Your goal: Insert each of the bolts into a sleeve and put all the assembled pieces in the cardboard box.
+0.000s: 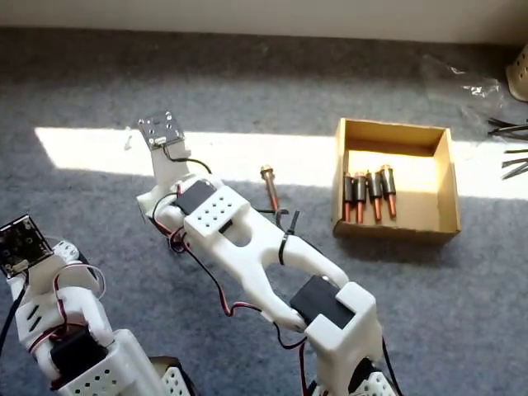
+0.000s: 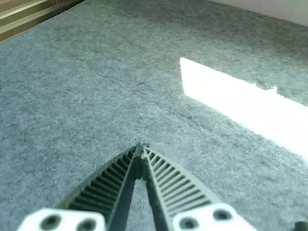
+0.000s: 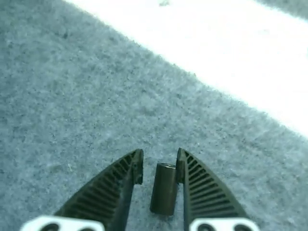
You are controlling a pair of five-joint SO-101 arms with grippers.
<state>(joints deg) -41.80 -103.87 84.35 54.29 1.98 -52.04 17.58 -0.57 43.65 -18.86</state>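
Observation:
In the right wrist view my right gripper (image 3: 159, 166) stands open low over the grey carpet. A short black sleeve (image 3: 163, 187) lies between its fingers, close against one finger and apart from the other. My left gripper (image 2: 141, 147) is shut with nothing in it, above bare carpet. In the high view a copper-coloured bolt (image 1: 270, 188) lies loose on the carpet beside the right arm (image 1: 223, 219). To the right of the bolt stands the cardboard box (image 1: 450, 186), holding several assembled pieces (image 1: 369, 194) side by side. The left arm (image 1: 49, 297) sits at the lower left.
A bright strip of sunlight (image 1: 91, 148) crosses the carpet behind both arms. At the far right edge lie a clear plastic bag (image 1: 462, 82) and some thin black items (image 1: 511, 148). Open carpet stretches between the left arm and the sunlit strip.

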